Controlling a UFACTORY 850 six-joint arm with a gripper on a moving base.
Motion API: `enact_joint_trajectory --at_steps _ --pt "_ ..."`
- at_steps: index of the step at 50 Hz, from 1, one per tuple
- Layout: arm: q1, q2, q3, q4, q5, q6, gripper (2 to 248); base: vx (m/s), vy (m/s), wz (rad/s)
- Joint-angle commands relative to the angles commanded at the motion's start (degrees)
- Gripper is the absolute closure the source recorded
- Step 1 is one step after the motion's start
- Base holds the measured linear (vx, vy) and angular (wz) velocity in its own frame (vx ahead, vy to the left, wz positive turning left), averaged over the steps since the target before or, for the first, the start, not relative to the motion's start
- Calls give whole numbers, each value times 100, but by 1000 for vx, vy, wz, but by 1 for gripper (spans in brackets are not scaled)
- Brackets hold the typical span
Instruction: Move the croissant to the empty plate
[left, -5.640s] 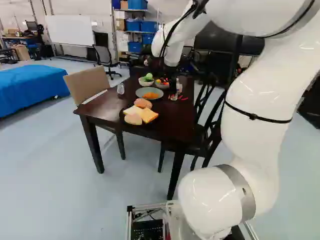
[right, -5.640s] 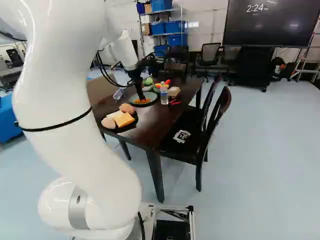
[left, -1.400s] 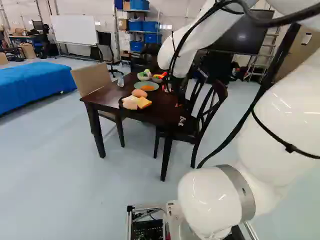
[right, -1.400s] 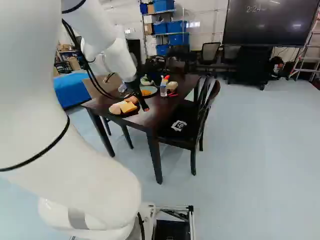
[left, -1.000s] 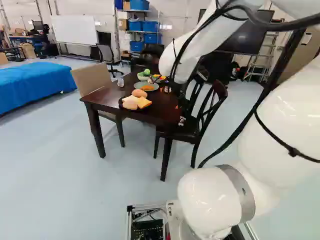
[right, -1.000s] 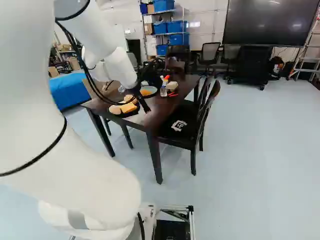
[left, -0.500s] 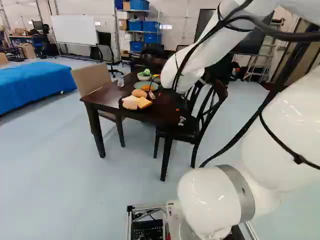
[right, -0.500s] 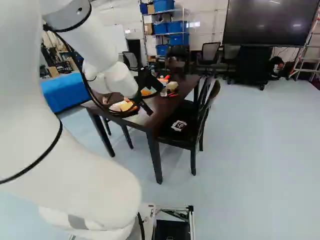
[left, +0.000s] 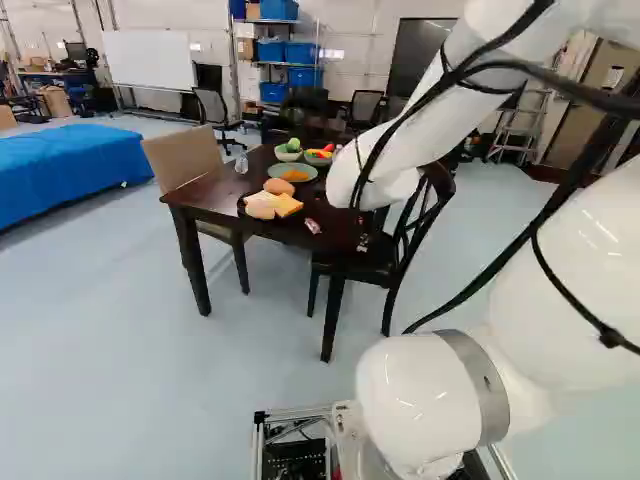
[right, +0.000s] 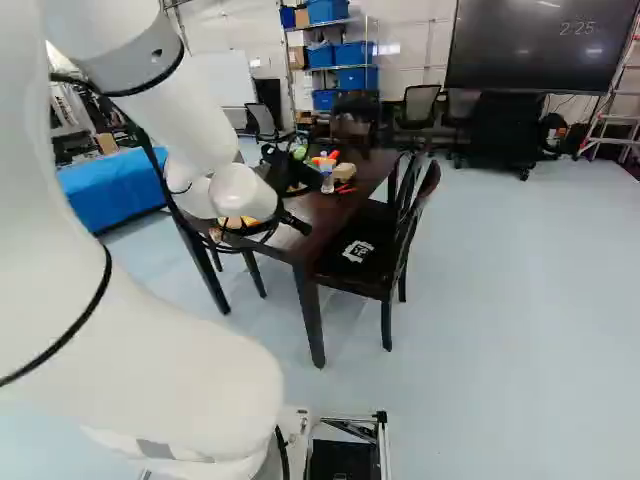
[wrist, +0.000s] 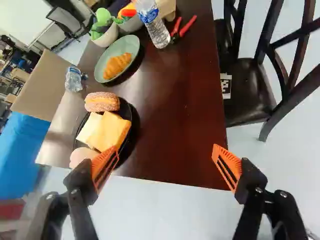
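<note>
My tool (right: 306, 210) hangs released, fingers spread wide above the dark desk's (wrist: 175, 120) near end. The croissant (wrist: 118, 65) lies on the green plate (wrist: 101, 68) farther along. Beside the desk stands a black chair (wrist: 245, 92); beyond are a whiteboard (left: 143, 58) and a wide screen (right: 545, 60).

We count one dark table (wrist: 177, 115). Of plates there are two: one green plate (wrist: 131, 42) and one black plate (wrist: 126, 107). We see also two bowls (wrist: 107, 38), two bottles (wrist: 159, 34) and one croissant (wrist: 118, 65). The square slices (wrist: 111, 131) are two, the filled bun (wrist: 102, 102) is one. Around this table, we find three chairs: two dark chairs (wrist: 245, 97) and one beige chair (wrist: 42, 87).
</note>
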Motion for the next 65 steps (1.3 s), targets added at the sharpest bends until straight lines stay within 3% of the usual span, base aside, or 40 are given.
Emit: enact_joint_trajectory --at_steps 29,45,65 --pt "-90 258 925 215 1559 -1628 3 0 0 0" --pt "-127 362 1296 301 2184 -2282 3 0 0 0" --pt "-159 455 1629 379 2746 -2868 3 0 0 0"
